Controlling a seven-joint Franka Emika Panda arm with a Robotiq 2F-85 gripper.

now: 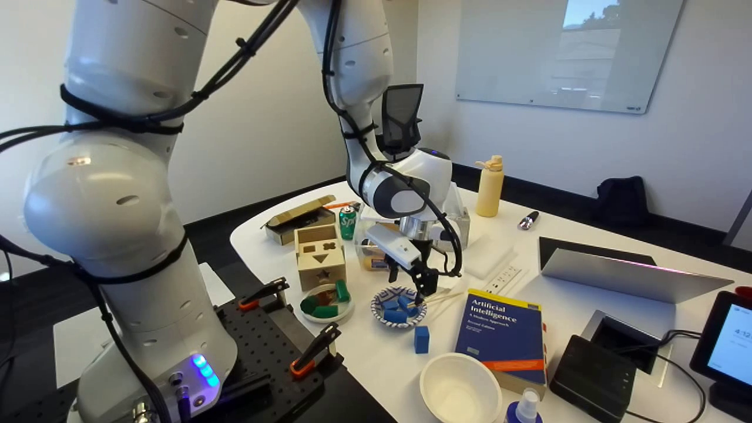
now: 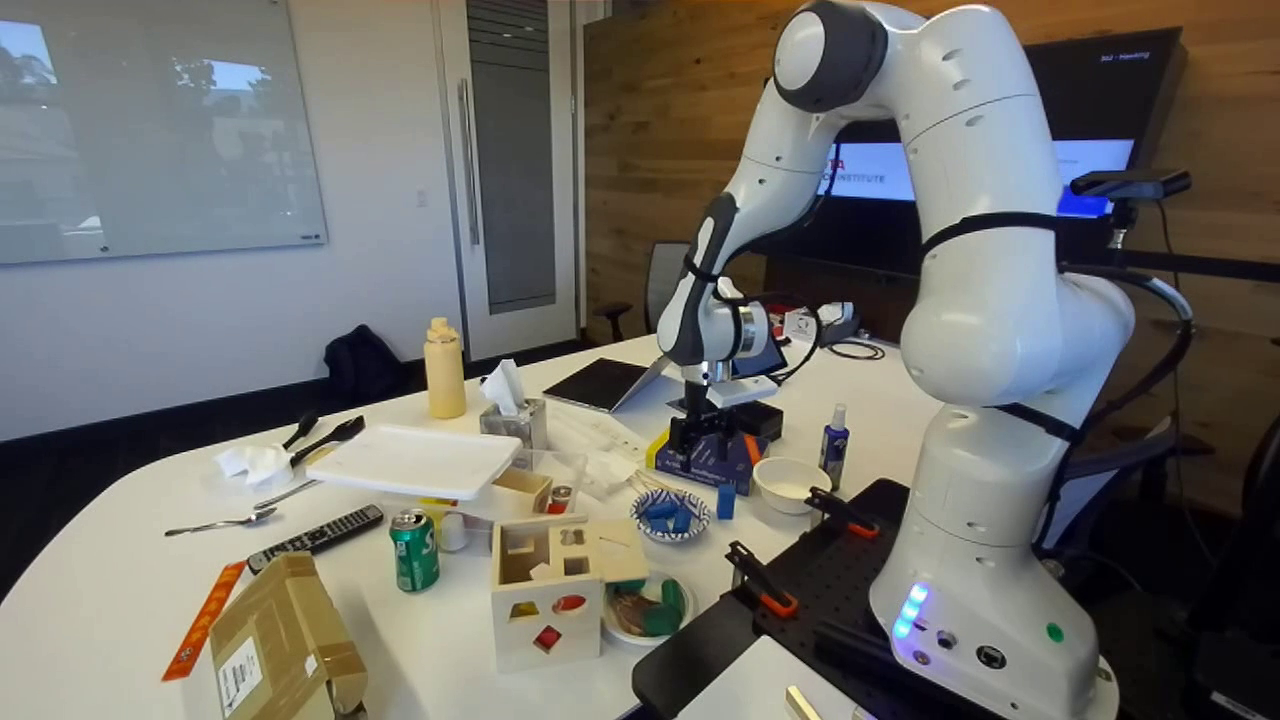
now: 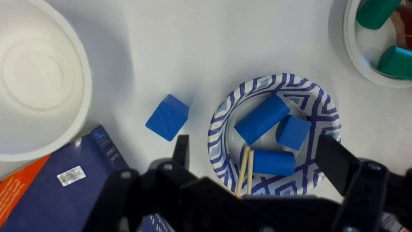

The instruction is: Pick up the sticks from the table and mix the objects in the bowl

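Beside the patterned bowl (image 3: 217, 138), open table (image 3: 193, 58) runs toward the white bowl (image 3: 38, 77), interrupted by one blue block (image 3: 168, 117); chopsticks (image 3: 250, 174) reach over the patterned bowl's rim.

Hand (image 3: 257, 153) parted; blue blocks (image 3: 262, 119) in patterned bowl (image 3: 283, 80), two sticks (image 3: 250, 170) over one.

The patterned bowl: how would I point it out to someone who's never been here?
On the white table, find the blue book. Near it sits the patterned bowl, with blue blocks inside. Its blue-and-white design sets it apart from the plain white bowl.
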